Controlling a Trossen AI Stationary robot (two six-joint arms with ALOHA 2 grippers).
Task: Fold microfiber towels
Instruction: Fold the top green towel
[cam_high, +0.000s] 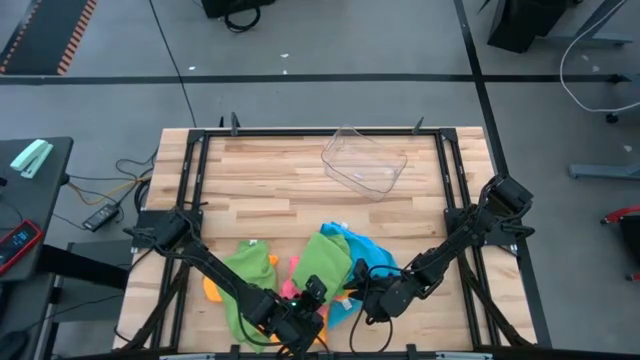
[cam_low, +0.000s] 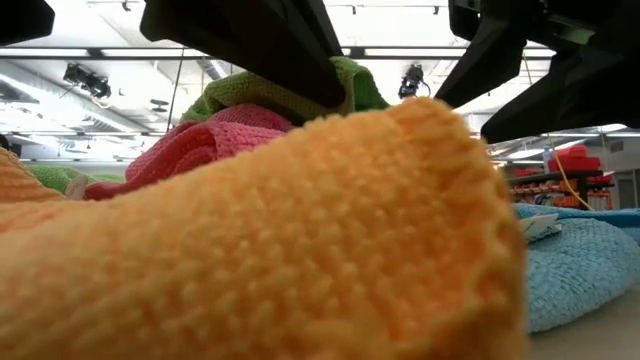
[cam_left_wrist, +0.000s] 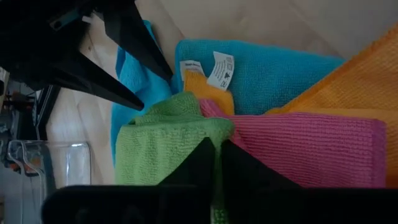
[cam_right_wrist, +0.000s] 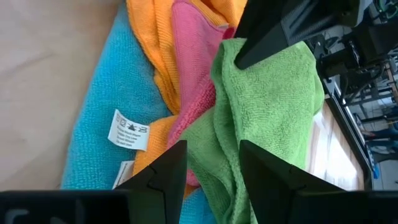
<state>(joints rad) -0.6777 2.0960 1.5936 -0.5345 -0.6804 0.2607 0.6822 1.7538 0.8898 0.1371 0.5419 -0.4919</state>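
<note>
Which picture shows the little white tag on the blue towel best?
The right wrist view: the white tag lies flat and unblocked on the blue towel. The left wrist view shows two tags smaller, at the towel's edge. The low view shows only a bit of the tag; the high view is too far away.

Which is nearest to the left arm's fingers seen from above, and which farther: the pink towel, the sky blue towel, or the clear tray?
From the left gripper, in the high view:
1. Pink towel, right beside it in the pile.
2. Sky blue towel, on the pile's right side.
3. Clear tray, alone near the table's far edge.
</note>
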